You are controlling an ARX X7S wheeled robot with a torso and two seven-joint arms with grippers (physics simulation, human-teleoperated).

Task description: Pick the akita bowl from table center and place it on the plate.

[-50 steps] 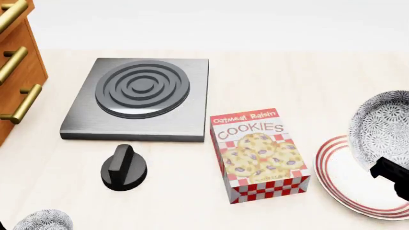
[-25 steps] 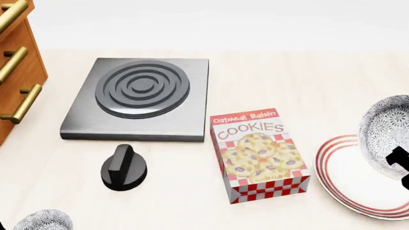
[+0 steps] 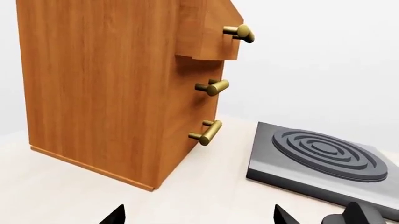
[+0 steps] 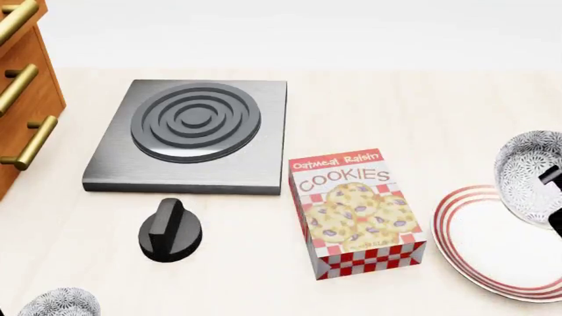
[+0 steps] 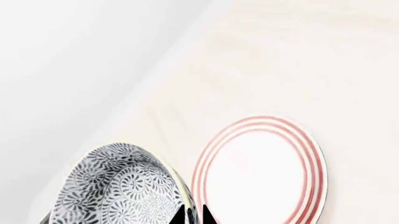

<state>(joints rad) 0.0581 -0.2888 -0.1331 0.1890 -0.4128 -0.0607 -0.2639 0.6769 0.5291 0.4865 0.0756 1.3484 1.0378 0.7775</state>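
Note:
My right gripper [image 5: 192,215] is shut on the rim of the akita bowl [image 5: 115,186], one finger inside the wall and one outside. The bowl [image 4: 527,174] has a grey-and-white floral pattern and hangs at the far right of the head view, over the back edge of the plate [image 4: 478,243]. The plate [image 5: 259,172] is white with red rings and has nothing lying on it. In the left wrist view my left gripper [image 3: 199,217] is open over bare tabletop, with only its two black fingertips showing.
A cookies box [image 4: 356,210] stands left of the plate. Beyond it are a grey burner plate [image 4: 193,131] and a black knob [image 4: 171,229]. A wooden drawer cabinet [image 4: 22,92] fills the left edge. A second patterned bowl [image 4: 60,304] sits at the bottom left.
The bowl has shifted right and a little down over the plate, and its opening looks smaller now. Less of the right gripper shows at the frame edge.

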